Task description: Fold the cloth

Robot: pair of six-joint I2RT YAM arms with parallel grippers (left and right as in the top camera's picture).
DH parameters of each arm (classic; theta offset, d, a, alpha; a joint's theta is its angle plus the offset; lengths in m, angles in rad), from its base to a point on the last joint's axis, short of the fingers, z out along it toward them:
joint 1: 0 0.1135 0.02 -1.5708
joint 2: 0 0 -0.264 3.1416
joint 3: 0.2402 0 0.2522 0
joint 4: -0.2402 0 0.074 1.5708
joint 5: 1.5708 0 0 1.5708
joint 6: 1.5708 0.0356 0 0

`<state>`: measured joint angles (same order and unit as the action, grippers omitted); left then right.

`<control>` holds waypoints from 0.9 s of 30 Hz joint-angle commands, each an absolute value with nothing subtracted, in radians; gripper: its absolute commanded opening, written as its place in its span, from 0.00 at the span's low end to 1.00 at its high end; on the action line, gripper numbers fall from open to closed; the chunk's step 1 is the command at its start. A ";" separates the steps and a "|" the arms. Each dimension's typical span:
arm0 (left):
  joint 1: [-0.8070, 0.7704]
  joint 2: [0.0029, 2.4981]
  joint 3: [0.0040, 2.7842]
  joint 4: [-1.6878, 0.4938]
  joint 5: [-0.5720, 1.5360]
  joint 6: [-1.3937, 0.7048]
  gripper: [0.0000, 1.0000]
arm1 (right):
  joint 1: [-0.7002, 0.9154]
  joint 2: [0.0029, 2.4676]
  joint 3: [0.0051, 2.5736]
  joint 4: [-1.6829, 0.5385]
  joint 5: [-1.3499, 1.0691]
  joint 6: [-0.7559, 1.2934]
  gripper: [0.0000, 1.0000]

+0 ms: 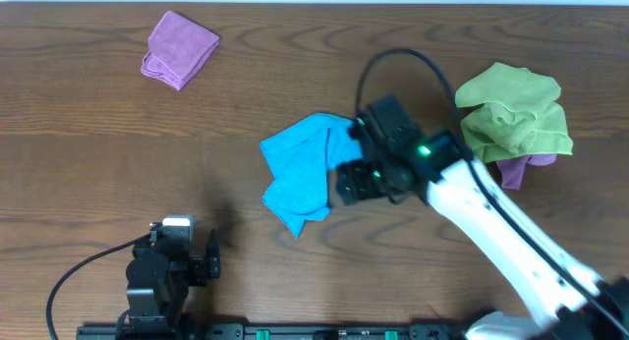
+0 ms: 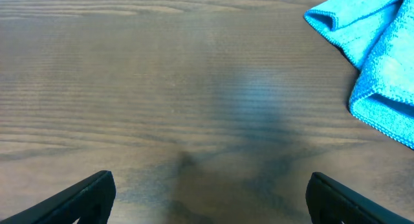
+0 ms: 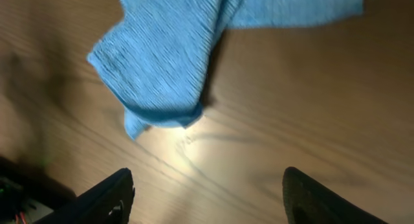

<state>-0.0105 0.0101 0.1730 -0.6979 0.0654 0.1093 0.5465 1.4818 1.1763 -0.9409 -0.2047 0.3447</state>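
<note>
Since the blue cloth (image 1: 300, 173) lies mid-frame, just left of the right hand (image 1: 344, 180), that arm is nearer. Both it and the left hand (image 2: 208, 185) hold their fingers apart, empty.

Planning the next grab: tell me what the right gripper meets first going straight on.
Probably the blue cloth, whose folded corner lies just ahead of the open right gripper. Depth is unclear; bare table might come first.

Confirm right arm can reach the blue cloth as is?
Probably yes. The right gripper is open just beside the blue cloth, with only bare table between them; nothing seems to block it.
</note>
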 commanded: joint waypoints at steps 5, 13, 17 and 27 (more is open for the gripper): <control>-0.014 0.004 0.162 -0.638 0.219 0.033 0.95 | 0.523 1.332 0.875 -0.693 -0.416 0.583 0.79; -0.014 0.004 0.162 -0.513 0.349 -0.283 0.95 | 0.523 1.333 0.611 -0.296 -0.532 0.994 0.75; -0.014 0.004 0.162 -0.442 0.367 -0.495 0.95 | 0.523 1.336 0.565 -0.211 -0.524 1.111 0.70; -0.014 0.004 0.162 -0.429 0.366 -0.878 0.95 | 0.525 1.464 0.560 -0.051 -0.507 1.295 0.63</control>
